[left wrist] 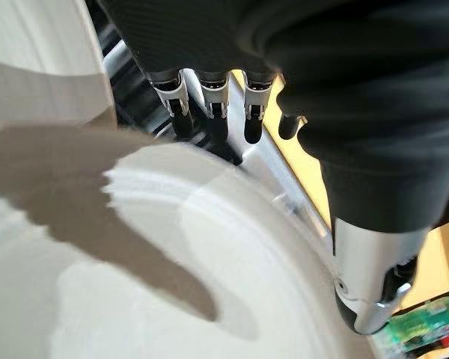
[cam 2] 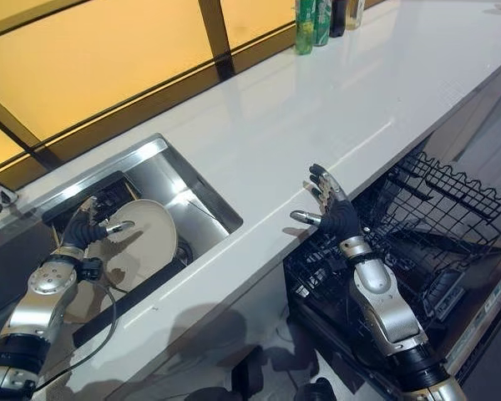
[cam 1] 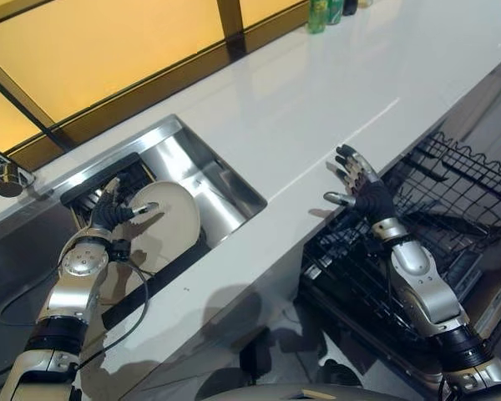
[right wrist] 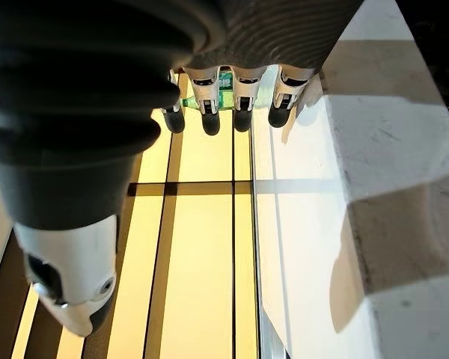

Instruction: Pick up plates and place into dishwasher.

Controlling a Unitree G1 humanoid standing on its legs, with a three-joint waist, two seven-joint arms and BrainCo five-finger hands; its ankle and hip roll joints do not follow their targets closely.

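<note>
Down in the sink [cam 1: 234, 196], the left hand's [cam 1: 108, 213] fingers [left wrist: 213, 105] reach over the top rim of a cream plate [cam 1: 171, 230] while its thumb lies across the plate's face, the hand open around the plate's edge. That plate stands on edge, leaning in a dark rack inside the steel basin, with another pale plate partly behind the left forearm. Over the front edge of the white tabletop [cam 1: 317, 109], the right hand [cam 1: 363, 188] hovers with fingers [right wrist: 239, 112] spread straight and released, holding nothing. Just below and beside it sits the pulled-out black wire dishwasher rack [cam 1: 451, 192]. Green bottles [cam 1: 324, 12] stand at the far end of the tabletop by the amber window.
</note>
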